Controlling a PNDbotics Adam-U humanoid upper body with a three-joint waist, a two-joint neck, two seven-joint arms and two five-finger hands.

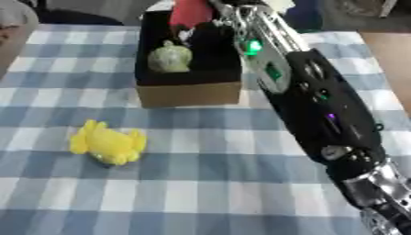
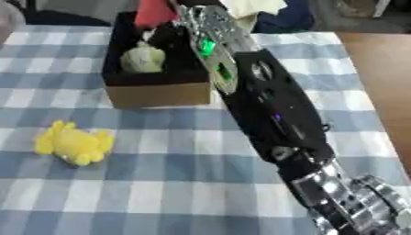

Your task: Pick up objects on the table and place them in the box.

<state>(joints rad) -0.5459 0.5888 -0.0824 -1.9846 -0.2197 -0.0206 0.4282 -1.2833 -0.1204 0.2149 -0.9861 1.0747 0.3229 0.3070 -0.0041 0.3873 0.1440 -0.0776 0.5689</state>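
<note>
The fingers of the right hand (image 1: 210, 18) cannot be made out clearly: the hand is reached over the far part of the box (image 1: 189, 94), and a red thing (image 1: 191, 13) is seen just at its end, above the box's far edge. The red thing is held by the fingers. The right arm (image 1: 309, 98) is stretched from the lower right corner diagonally up across the worktop (image 1: 208, 183) to the box. The left hand is not shown in either view.

Inside the box, against its dark lining, a pale green, rounded thing (image 1: 170, 58) is already lying near the front left. A yellow soft toy (image 1: 108, 143) is left on the checked cloth, in front of the box and to its left, well apart from the hand. Its long axis is laid roughly across the view, slightly tilted.

The coming move is judged to turn on this: once the red thing is let go into the box, the yellow toy lies toward the robot and to the left of the fingers, so the hand would have to be drawn back and across. The left side is judged the nearer one for it.

No brand, label or readable writing is seen on anything.
</note>
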